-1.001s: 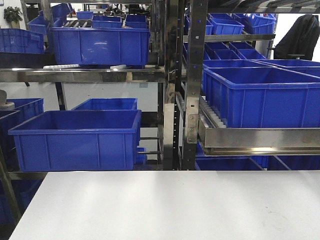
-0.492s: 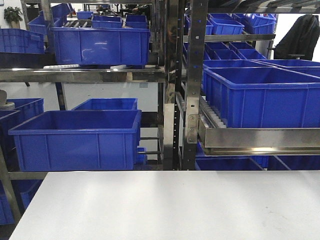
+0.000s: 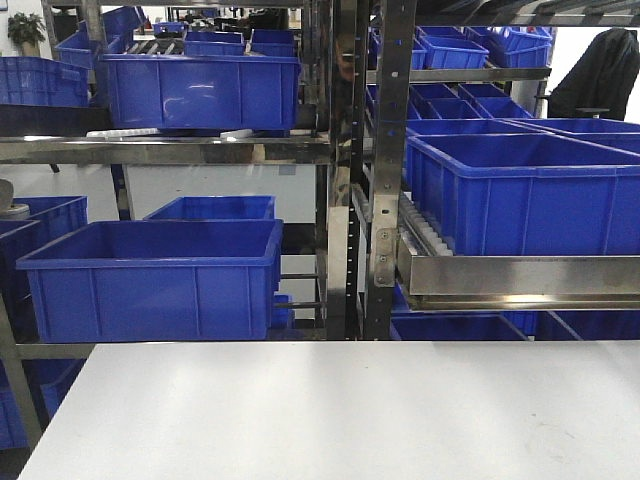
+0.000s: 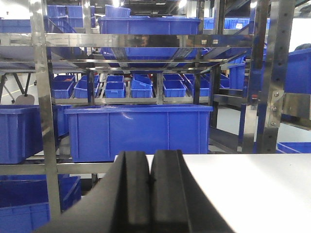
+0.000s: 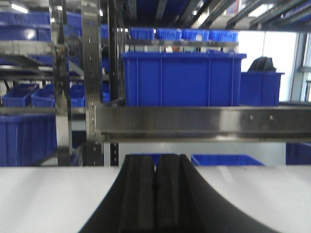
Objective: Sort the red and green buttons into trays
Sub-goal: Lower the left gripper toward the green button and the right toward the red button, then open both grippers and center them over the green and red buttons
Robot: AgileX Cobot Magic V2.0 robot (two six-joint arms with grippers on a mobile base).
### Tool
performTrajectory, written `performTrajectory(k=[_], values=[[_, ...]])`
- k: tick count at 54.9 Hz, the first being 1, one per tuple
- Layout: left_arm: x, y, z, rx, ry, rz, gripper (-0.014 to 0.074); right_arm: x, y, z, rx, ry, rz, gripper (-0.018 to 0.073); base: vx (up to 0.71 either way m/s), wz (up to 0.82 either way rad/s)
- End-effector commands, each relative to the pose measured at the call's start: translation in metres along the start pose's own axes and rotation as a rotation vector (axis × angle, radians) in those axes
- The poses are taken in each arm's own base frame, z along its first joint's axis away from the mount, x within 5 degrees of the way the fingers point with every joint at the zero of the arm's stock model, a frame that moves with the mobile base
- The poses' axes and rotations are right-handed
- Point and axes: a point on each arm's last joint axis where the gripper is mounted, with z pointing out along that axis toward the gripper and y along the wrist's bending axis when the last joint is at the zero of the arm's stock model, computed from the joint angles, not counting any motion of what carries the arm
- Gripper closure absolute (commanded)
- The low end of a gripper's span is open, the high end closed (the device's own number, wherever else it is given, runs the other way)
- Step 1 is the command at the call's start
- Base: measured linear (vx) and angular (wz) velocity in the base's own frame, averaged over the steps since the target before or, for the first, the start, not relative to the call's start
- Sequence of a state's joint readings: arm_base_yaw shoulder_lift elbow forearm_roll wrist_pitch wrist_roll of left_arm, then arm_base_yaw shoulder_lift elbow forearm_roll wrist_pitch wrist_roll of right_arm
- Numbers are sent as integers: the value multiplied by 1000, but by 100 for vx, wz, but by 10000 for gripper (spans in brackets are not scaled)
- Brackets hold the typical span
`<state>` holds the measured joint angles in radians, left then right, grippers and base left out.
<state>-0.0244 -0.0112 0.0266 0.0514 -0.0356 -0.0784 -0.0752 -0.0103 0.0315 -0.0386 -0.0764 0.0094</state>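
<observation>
No red or green button and no red or green tray shows in any view; they are out of view. My left gripper (image 4: pixel 150 167) is shut with nothing between its black fingers, held above the white table (image 4: pixel 252 189) and facing the shelving. My right gripper (image 5: pixel 155 170) is also shut and empty, above the same white table (image 5: pixel 43 194). Neither gripper shows in the front view, which holds only the bare white table (image 3: pixel 340 410) and the racks behind it.
Steel shelving (image 3: pixel 385 170) stands just past the table's far edge, loaded with deep blue crates (image 3: pixel 150 275). A large blue crate (image 4: pixel 138 131) faces the left gripper. A steel shelf rail (image 5: pixel 204 121) crosses in front of the right gripper.
</observation>
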Motion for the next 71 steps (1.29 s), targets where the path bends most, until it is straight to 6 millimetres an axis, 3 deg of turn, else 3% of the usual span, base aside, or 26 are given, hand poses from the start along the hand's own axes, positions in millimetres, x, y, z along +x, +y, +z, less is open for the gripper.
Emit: performTrajectory(k=[1, 13, 18, 23, 32, 42, 47, 62, 71], values=[[-27, -1, -2, 7, -142, -14, 602, -14, 0, -1, 6, -132, 4, 568, 0, 0], [-73, -2, 6, 5, -136, -9, 602, -46, -2, 13, 11, 108, 3, 568, 0, 0], [-91, -3, 23, 5, -105, -3, 601, -64, -3, 27, 11, 145, 18, 566, 0, 0], [-95, -3, 44, 7, -69, -5, 598, -70, -3, 42, 12, 191, 46, 564, 0, 0], [-71, -2, 82, 2, 104, -19, 588, -52, -3, 67, 12, 350, 49, 549, 0, 0], [-44, -1, 103, -6, 283, -22, 527, -37, -3, 80, 11, 453, 49, 514, 0, 0], [-36, -1, 110, -5, 319, -19, 451, -34, -3, 82, 11, 478, 48, 493, 0, 0], [-10, -1, 129, -13, 436, -49, 78, -32, -3, 83, 9, 489, 36, 470, 0, 0], [3, -6, 135, 18, 493, -49, -40, -31, -3, 83, 9, 496, 36, 448, 0, 0]])
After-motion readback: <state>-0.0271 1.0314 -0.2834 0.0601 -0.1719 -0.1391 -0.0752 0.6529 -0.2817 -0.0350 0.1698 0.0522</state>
